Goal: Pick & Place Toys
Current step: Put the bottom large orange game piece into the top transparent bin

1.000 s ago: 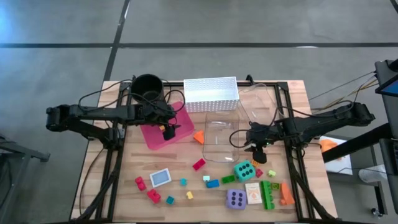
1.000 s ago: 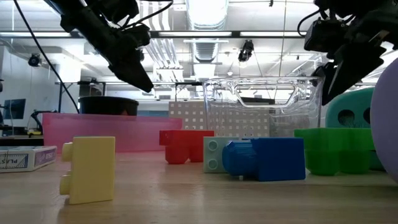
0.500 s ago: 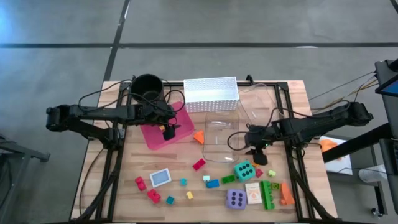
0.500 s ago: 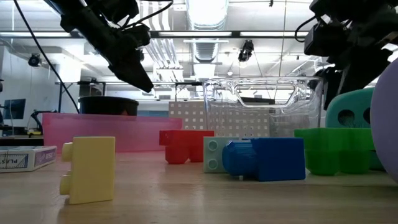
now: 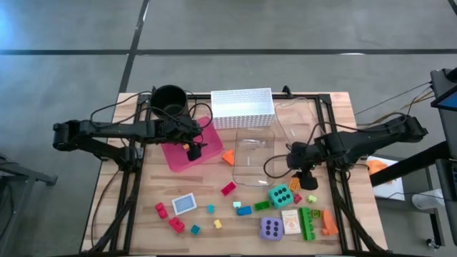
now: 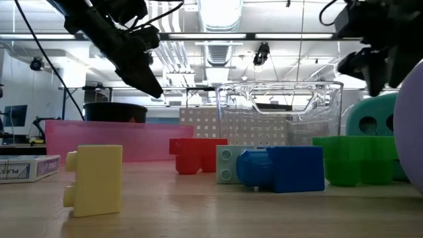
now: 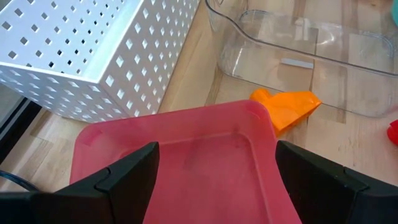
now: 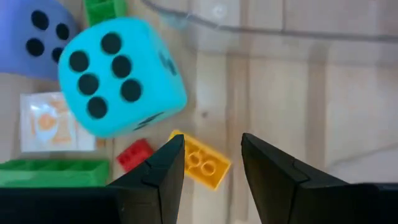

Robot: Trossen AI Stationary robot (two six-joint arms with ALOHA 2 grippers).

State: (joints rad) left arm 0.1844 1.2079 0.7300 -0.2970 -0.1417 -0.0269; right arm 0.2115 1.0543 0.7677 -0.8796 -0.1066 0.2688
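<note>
Right gripper [image 5: 311, 183] has shifted outward, now above the yellow brick [image 8: 200, 162]

**Where everything sits on my table**

My left claw [image 5: 193, 151] hangs over the tray [image 5: 187, 155], which lies left of centre. Behind the tray stands the round pot [image 5: 169, 101]; right of that, at the far edge, the perforated basket [image 5: 243, 108]. A clear bin [image 5: 251, 157] sits just near of the basket, mid-table.

My right claw [image 5: 308, 171] hovers right of the bin, above a small brick [image 8: 200, 162] lying just right of the die [image 5: 280, 194]. Near of that die lie a second die [image 5: 270, 228], a card [image 5: 291, 222] and a long brick [image 5: 308, 223], side by side, left to right.

At the near left, another card [image 5: 184, 204] lies among scattered bricks [image 5: 171, 220].
</note>
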